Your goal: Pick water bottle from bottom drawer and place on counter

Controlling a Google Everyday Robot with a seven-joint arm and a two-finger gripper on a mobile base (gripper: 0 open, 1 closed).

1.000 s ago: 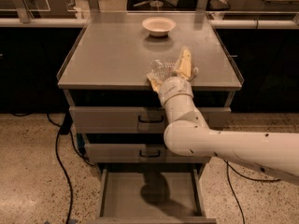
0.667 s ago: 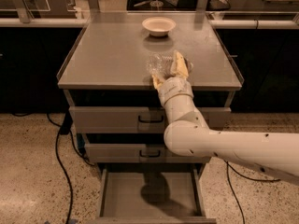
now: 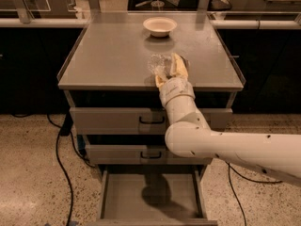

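Observation:
My gripper [image 3: 168, 70] is over the front middle of the counter [image 3: 113, 55], shut on the water bottle [image 3: 159, 64]. The bottle is clear and crinkled and sits between the cream-coloured fingers [image 3: 178, 66], just above or on the counter top; I cannot tell if it touches. My white arm reaches in from the lower right. The bottom drawer [image 3: 150, 194] stands pulled open below, a grey tray holding only the arm's shadow.
A cream bowl [image 3: 160, 26] sits at the back of the counter. Two wider grey drawers [image 3: 113, 120] above the open one are closed. Black cables [image 3: 63, 154] run over the speckled floor to the left. Glass-topped desks stand behind the counter.
The gripper with the bottle has barely moved over the counter.

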